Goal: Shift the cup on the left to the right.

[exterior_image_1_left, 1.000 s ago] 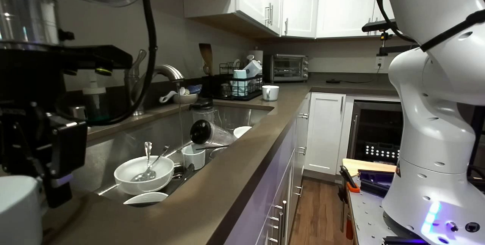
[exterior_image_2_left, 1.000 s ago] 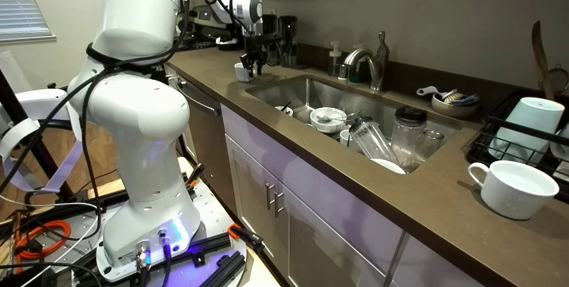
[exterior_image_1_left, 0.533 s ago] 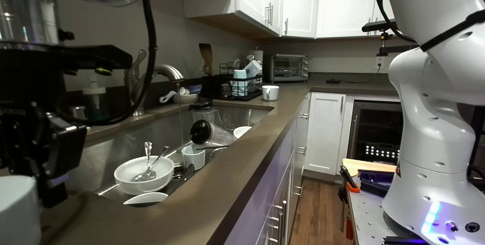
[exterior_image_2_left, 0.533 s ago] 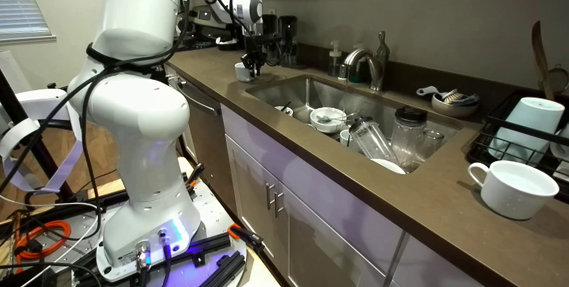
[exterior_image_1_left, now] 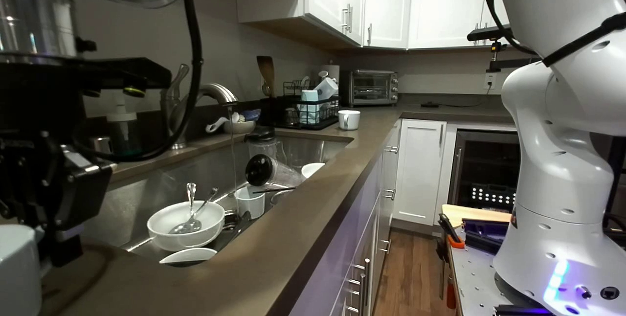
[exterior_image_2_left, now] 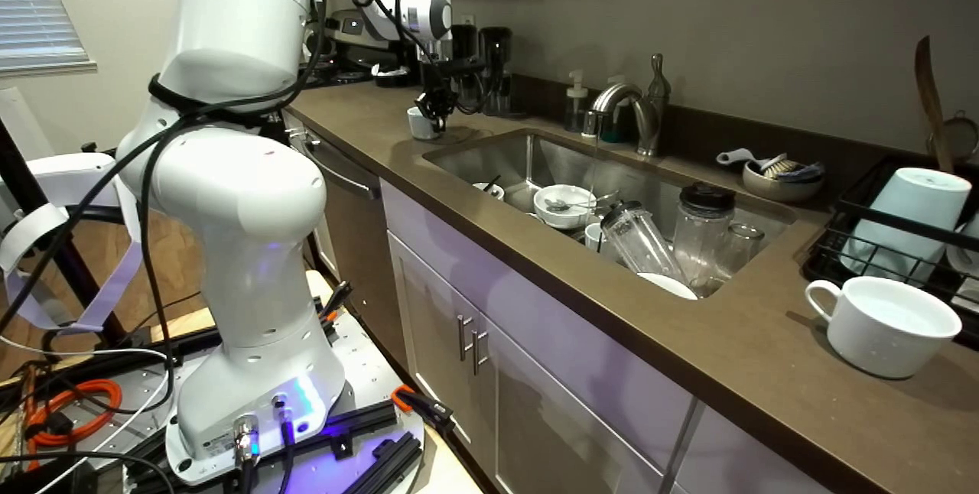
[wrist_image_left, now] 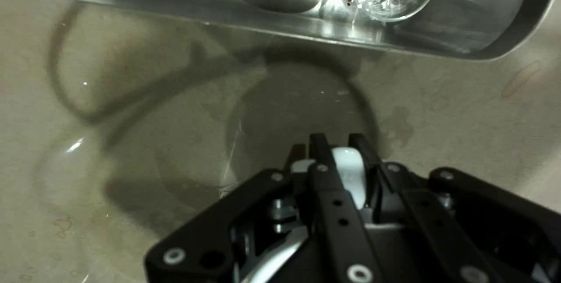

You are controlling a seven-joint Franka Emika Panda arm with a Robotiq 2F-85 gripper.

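Observation:
The white cup (exterior_image_2_left: 421, 124) stands at the far left part of the counter in an exterior view, beside the sink. It also shows, partly cut off, at the lower left edge in an exterior view (exterior_image_1_left: 18, 272). My gripper (exterior_image_2_left: 438, 119) is at the cup's handle side. In the wrist view, the fingers of my gripper (wrist_image_left: 338, 139) are closed around the white handle of the cup (wrist_image_left: 352, 173). Most of the cup's body is hidden behind the gripper there. The cup's base touches the counter.
The sink (exterior_image_2_left: 558, 161) holds a white bowl (exterior_image_1_left: 183, 237) with utensils, tumblers and more dishes. The faucet (exterior_image_2_left: 646, 119) rises behind it. Another white mug (exterior_image_2_left: 891, 326) stands at the right by the black dish rack (exterior_image_2_left: 849, 222).
My gripper's fingers have come together on the cup's handle. The cup has shifted slightly, a little leftward in an exterior view showing the cup at the lower left.

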